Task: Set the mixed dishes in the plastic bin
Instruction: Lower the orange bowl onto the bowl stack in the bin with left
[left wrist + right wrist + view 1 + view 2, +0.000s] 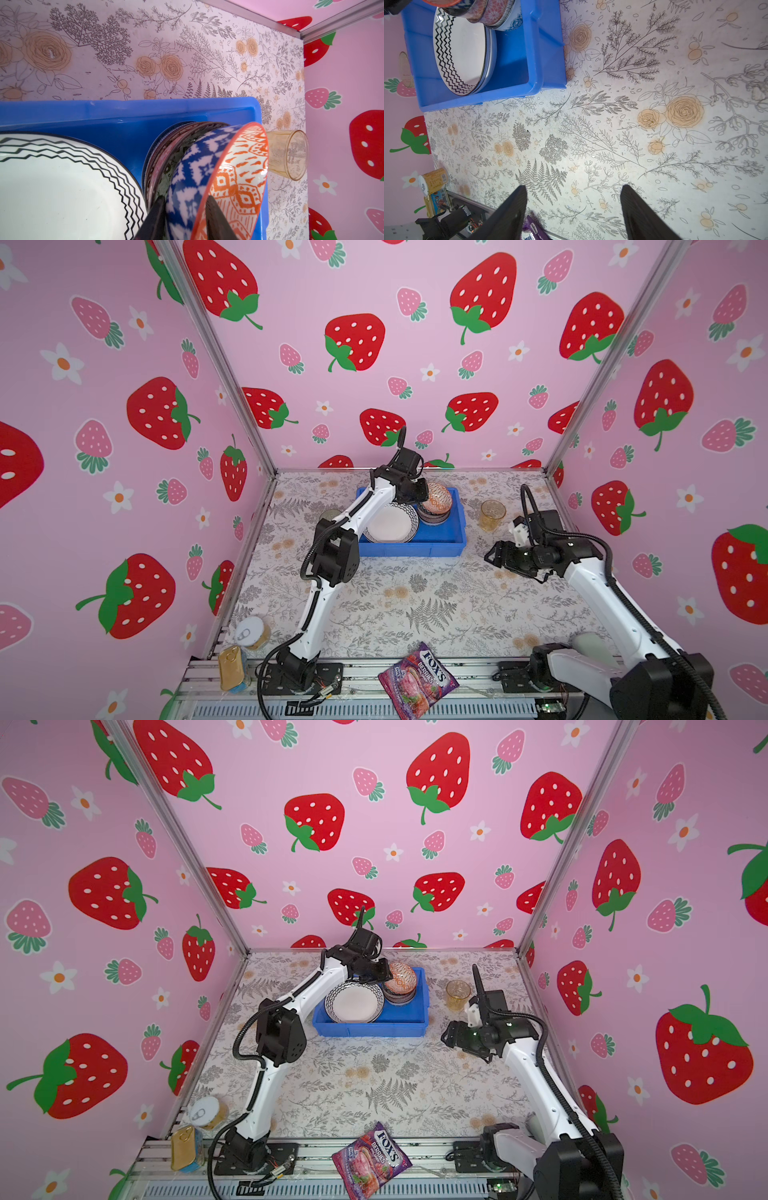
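The blue plastic bin point(411, 549) point(370, 1029) point(104, 112) point(544, 52) holds a zigzag-rimmed plate point(390, 524) point(52, 187) point(467, 52) lying on another plate, beside a stack of small bowls point(432, 517) point(166, 155). An orange-patterned bowl point(436, 497) point(400, 977) point(239, 166), blue outside, leans tilted on top of that stack. My left gripper point(419, 493) point(185, 197) is open, its jaws astride this bowl's rim. An amber tumbler point(492, 515) point(288, 154) stands right of the bin. My right gripper point(492, 553) point(574, 189) hovers open and empty near it.
A pale green tumbler point(329, 514) stands left of the bin, partly behind the left arm. Two gold cans point(251, 632) point(232, 668) sit at the front left corner. A purple FOX'S bag point(417, 680) lies at the front edge.
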